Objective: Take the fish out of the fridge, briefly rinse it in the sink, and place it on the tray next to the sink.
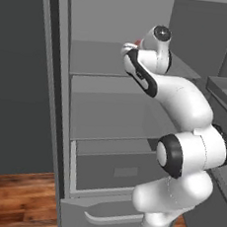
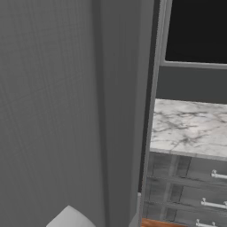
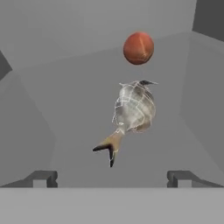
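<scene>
The fridge (image 1: 110, 115) stands open in the left base view, with flat grey shelves and a lower drawer. My arm reaches into its upper shelf. In the hand view a silvery-grey fish (image 3: 133, 109) lies on the grey shelf, its forked tail pointing down-left toward me. My gripper (image 3: 113, 178) is open, its two dark fingertips (image 3: 43, 178) spread wide below the fish and apart from it, nothing between them. The sink and the tray are out of view.
A round orange-red ball (image 3: 138, 48) rests on the same shelf just beyond the fish. In the right base view the fridge's grey side wall (image 2: 66, 111) is close, with a white marble counter (image 2: 190, 128) and dark drawers with metal handles (image 2: 215, 204) to its right.
</scene>
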